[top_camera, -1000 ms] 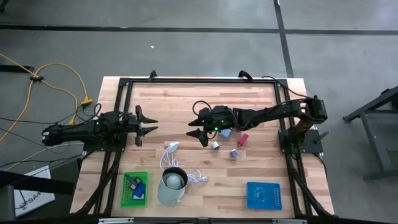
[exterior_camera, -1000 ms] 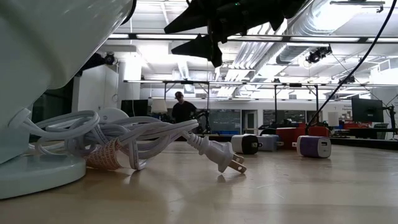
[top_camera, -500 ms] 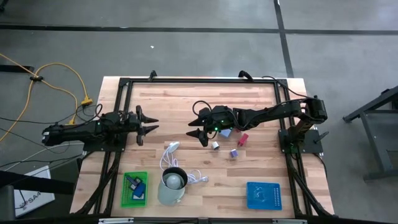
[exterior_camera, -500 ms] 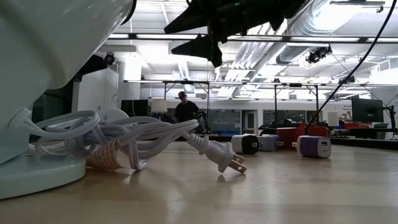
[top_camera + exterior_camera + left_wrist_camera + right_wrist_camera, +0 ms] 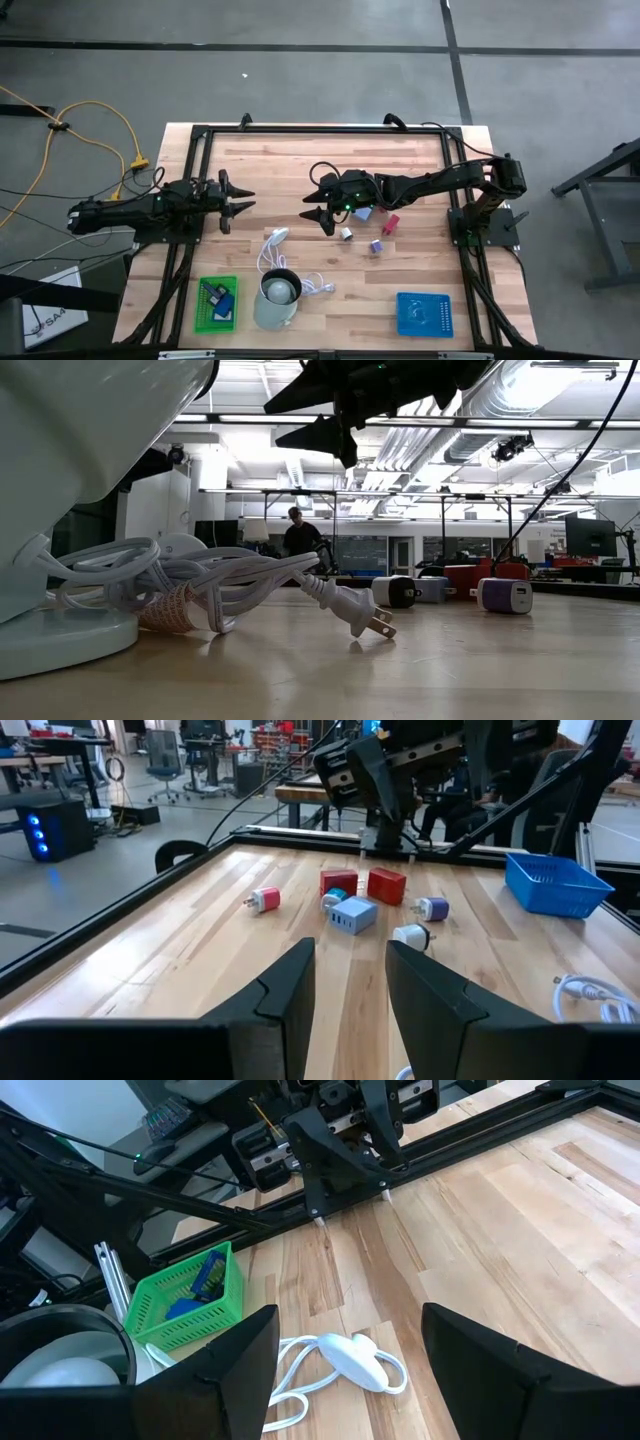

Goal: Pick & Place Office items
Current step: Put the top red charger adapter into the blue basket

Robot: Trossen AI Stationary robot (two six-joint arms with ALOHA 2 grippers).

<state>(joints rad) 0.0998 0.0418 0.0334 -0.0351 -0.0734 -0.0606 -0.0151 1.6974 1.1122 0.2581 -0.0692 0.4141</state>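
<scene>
Several small office items lie in a loose group on the wood right of the table's middle: a white one (image 5: 345, 233), a purple one (image 5: 377, 245), a red one (image 5: 390, 222) and a blue one (image 5: 362, 213). The left wrist view shows them as two red blocks (image 5: 386, 885), a blue piece (image 5: 353, 915), a purple one (image 5: 432, 907), a white one (image 5: 410, 934) and a pink-and-white one (image 5: 265, 900). My right gripper (image 5: 317, 207) hangs open above the table's middle, just left of the group. My left gripper (image 5: 240, 202) waits open near the left edge.
A green tray (image 5: 216, 302) holding blue pieces sits at the near left, and a blue tray (image 5: 424, 313) at the near right. The pale lamp (image 5: 277, 295) and the white coiled cable (image 5: 285, 262) lie between them. A person (image 5: 300, 538) stands far behind the table.
</scene>
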